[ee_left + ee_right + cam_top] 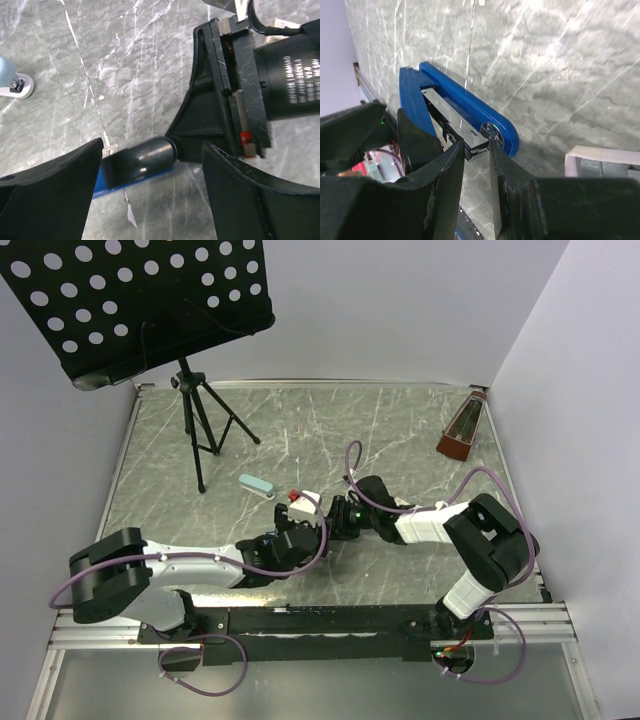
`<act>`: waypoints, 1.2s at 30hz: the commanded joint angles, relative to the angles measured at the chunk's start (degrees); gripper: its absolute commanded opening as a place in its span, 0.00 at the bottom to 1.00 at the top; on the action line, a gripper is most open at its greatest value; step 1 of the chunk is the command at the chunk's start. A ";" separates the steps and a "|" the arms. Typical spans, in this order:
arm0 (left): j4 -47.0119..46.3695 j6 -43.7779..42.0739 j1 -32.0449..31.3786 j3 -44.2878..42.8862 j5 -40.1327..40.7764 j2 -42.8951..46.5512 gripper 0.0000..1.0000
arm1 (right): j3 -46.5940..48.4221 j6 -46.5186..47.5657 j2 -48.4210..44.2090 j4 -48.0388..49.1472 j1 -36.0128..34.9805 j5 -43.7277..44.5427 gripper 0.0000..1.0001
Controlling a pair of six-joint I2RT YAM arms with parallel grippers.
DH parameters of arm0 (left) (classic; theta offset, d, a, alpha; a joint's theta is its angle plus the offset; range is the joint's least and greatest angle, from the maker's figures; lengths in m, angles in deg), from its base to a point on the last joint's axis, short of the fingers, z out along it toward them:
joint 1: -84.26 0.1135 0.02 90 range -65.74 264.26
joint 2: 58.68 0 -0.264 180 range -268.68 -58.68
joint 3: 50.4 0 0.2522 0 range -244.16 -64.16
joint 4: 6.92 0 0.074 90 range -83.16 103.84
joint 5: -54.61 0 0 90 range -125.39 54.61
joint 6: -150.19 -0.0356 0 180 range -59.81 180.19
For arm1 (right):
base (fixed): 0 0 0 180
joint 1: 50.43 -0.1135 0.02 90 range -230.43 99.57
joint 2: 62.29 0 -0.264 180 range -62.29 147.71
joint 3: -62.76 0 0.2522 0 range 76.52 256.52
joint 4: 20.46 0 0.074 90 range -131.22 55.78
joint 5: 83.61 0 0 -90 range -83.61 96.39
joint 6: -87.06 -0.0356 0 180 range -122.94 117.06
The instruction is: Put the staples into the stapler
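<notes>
The dark blue stapler point(465, 95) lies open on the marble table, its silvery magazine rail bared. My right gripper point(476, 145) is slightly open at the rail's free metal end, next to the round anvil on the blue base. My left gripper point(152, 150) is open, its fingers point(60, 190) wide apart on either side of the stapler's black rounded part point(142, 157), not touching it. The whitish staple box point(602, 156) lies to the right, by my right gripper, with grey staples point(607, 168) showing inside. Both grippers point(318, 525) meet at mid-table and cover the stapler from above.
A small light-blue object point(257, 486) lies left of the box; it also shows in the left wrist view point(11, 79). A music stand on a tripod point(200, 430) stands back left. A brown metronome point(462, 430) stands back right.
</notes>
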 commanded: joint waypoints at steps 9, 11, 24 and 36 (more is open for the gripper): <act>-0.12 5.78 11.76 6.76 -12.63 16.74 0.86 | 6.20 5.34 -3.63 -8.68 0.67 5.28 0.44; 0.14 6.65 14.14 8.34 -13.70 19.38 0.85 | 7.17 6.22 -4.16 -10.71 0.59 5.99 0.45; 7.43 10.44 21.70 8.71 -17.04 29.23 0.89 | 12.80 14.57 -10.48 -26.01 0.59 17.41 0.49; 24.64 9.91 24.60 -1.40 -15.02 37.40 0.99 | 22.11 25.91 -10.76 -34.62 -7.05 23.83 0.42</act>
